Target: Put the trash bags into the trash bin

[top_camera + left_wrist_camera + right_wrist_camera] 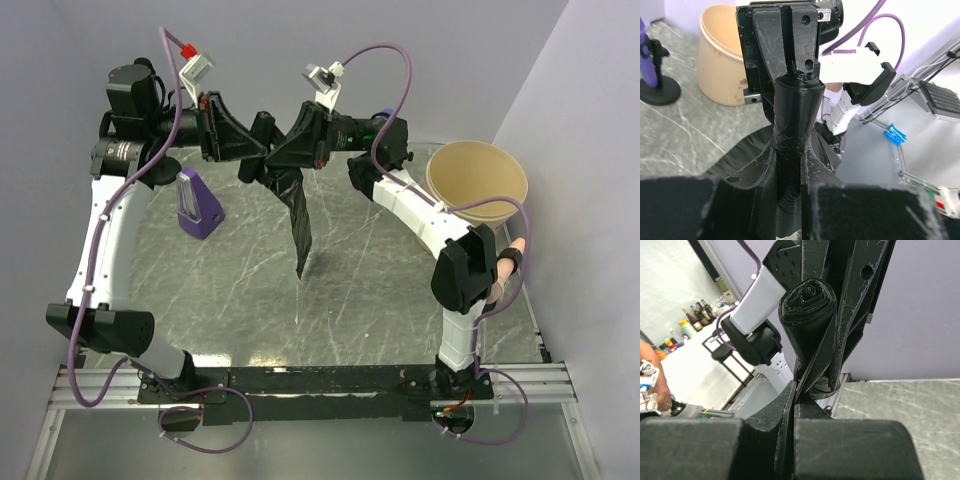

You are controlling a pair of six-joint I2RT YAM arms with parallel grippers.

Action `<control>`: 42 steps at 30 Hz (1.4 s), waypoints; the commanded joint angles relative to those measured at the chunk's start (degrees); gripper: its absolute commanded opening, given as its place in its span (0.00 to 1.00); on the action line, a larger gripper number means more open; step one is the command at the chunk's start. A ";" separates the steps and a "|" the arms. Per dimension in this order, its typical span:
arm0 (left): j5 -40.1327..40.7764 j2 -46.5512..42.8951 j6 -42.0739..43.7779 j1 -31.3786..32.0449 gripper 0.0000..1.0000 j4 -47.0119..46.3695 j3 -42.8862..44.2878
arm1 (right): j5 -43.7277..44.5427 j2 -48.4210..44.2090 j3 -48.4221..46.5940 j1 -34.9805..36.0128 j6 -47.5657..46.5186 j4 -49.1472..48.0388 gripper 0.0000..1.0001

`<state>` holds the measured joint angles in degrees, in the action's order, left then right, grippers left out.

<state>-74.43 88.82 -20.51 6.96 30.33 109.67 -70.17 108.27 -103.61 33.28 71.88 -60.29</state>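
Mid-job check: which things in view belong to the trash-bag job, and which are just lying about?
Belongs to the job:
- glossy black crinkly plastic trash bags, rolled, one end hanging loose, held between the left gripper and right gripper
- round tapered tan trash bin, far right

Just lying about:
- purple tapered stand on a black round base, standing on the grey marbled table

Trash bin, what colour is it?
The trash bin is tan-beige, and it shows best in the top external view.

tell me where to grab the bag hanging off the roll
Pinch the trash bag high on its hanging tail, just under the roll, coming from the side across the film: it hangs limp, thin and vertical, tapering downward.
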 commanded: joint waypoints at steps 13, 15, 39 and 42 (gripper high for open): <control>33.39 33.97 15.60 -3.97 0.01 3.52 26.74 | -0.93 -7.90 -11.26 1.70 3.45 -20.30 0.00; 32.86 33.01 15.15 -3.97 0.01 3.42 25.87 | -1.28 -7.63 -10.82 1.53 2.83 -20.13 0.00; 74.97 -7.97 28.51 -29.62 0.01 10.56 -33.72 | 26.19 -23.79 5.59 2.93 -67.11 47.29 0.00; 71.28 -2.87 30.53 -31.13 0.01 3.28 -37.23 | 30.09 -25.91 7.20 4.16 -69.50 47.80 0.00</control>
<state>-3.60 81.43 6.61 -21.71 39.48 76.62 -49.71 89.41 -96.82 35.46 13.69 -14.39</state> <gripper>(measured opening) 0.189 0.006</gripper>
